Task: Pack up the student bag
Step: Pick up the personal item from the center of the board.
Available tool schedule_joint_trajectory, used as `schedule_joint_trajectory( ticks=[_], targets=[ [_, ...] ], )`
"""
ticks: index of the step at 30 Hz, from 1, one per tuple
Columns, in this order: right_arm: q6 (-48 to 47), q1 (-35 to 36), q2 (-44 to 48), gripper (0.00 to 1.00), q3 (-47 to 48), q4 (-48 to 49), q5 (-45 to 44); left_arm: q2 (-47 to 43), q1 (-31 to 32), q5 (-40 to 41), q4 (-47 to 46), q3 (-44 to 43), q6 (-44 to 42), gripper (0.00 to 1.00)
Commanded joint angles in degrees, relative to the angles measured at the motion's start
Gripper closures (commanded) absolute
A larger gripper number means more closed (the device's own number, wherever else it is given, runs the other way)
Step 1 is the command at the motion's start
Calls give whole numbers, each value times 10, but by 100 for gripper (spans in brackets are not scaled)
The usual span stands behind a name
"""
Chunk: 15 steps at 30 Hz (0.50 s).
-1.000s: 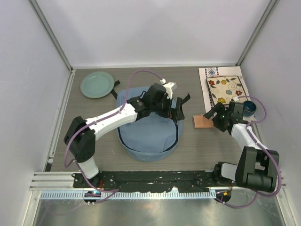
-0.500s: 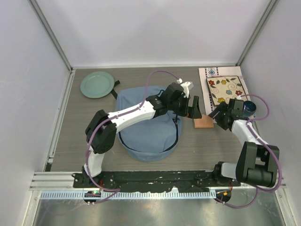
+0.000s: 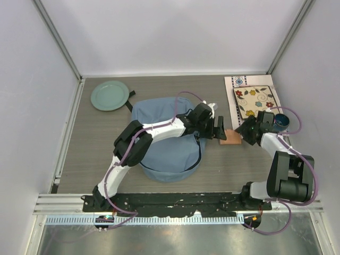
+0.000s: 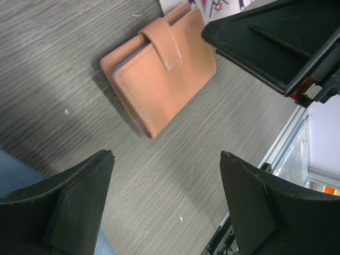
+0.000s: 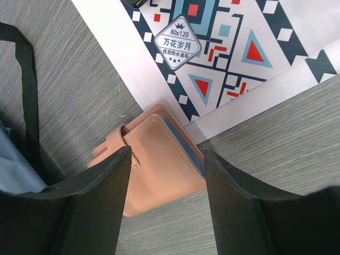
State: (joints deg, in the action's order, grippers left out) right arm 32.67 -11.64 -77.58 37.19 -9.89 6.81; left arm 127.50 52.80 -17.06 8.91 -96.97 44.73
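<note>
The student bag (image 3: 170,151), a light-blue soft backpack with a dark zipper, lies mid-table. Its edge shows in the left wrist view (image 4: 10,172) and the right wrist view (image 5: 8,159). A tan leather wallet (image 3: 230,137) lies on the table just right of the bag. My left gripper (image 3: 220,129) is open beside the wallet (image 4: 159,79), with bare table between its fingers (image 4: 166,156). My right gripper (image 3: 244,130) hangs open over the wallet (image 5: 154,175), one finger on each side (image 5: 167,154), and I see no contact.
A green plate (image 3: 109,95) sits at the back left. At the back right lie a floral patterned book (image 3: 256,101) and a geometric printed sheet (image 5: 239,42), with a dark blue cup (image 3: 280,121) beside them. A black bag strap (image 5: 26,79) lies near the wallet. Walls enclose three sides.
My left arm has swung right from above the bag to beside the wallet. The right gripper has closed in on the wallet and its jaws have narrowed.
</note>
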Motion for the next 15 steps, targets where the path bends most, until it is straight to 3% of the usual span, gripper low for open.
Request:
schedule_joint_trajectory(
  ticks=[1,4,15],
  targets=[
    [-3,-3,-13,40,16,49,24,19,-4,-31,-73,-29,32,17],
    [-4,-3,-21,40,14,58,42,35,-5,-39,-85,-35,42,25],
    [-7,-3,-23,43,-10,73,80,68,-7,-37,-86,-51,53,40]
  ],
)
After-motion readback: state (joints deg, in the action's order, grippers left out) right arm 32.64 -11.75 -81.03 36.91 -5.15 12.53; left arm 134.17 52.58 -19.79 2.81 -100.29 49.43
